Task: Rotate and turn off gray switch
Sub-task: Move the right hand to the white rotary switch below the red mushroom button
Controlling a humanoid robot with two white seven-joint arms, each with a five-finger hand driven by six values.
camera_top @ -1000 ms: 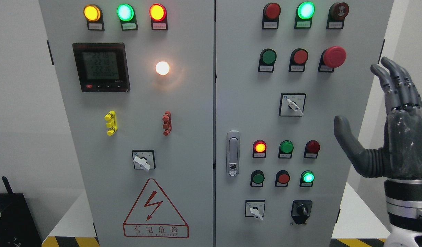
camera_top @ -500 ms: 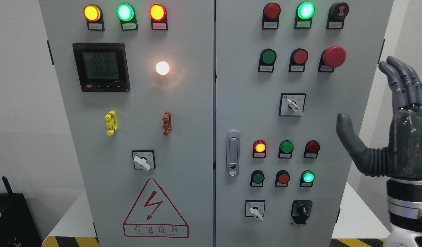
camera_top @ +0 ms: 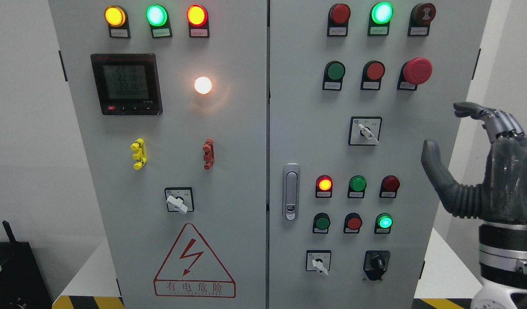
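Observation:
Three grey-white rotary switches sit on the grey cabinet [camera_top: 246,141]: one on the left door [camera_top: 179,201], one in the middle of the right door [camera_top: 366,131], one low on the right door [camera_top: 318,262]. All three handles point down-right. My right hand [camera_top: 443,127] hovers right of the cabinet, level with the middle switch and well apart from it. Its thumb [camera_top: 430,156] sticks up and its fingers [camera_top: 477,112] bend forward toward the panel, holding nothing. My left hand is out of view.
A black rotary switch [camera_top: 377,262] sits beside the low grey one. A big red mushroom button [camera_top: 417,71], coloured push buttons and lit lamps cover the right door. The door latch [camera_top: 291,192], a meter [camera_top: 126,83] and a warning triangle [camera_top: 194,262] also show.
The right hand's fingers, straight up before, have folded forward toward the panel. The hand stayed roughly in place. All switch handles stand as before.

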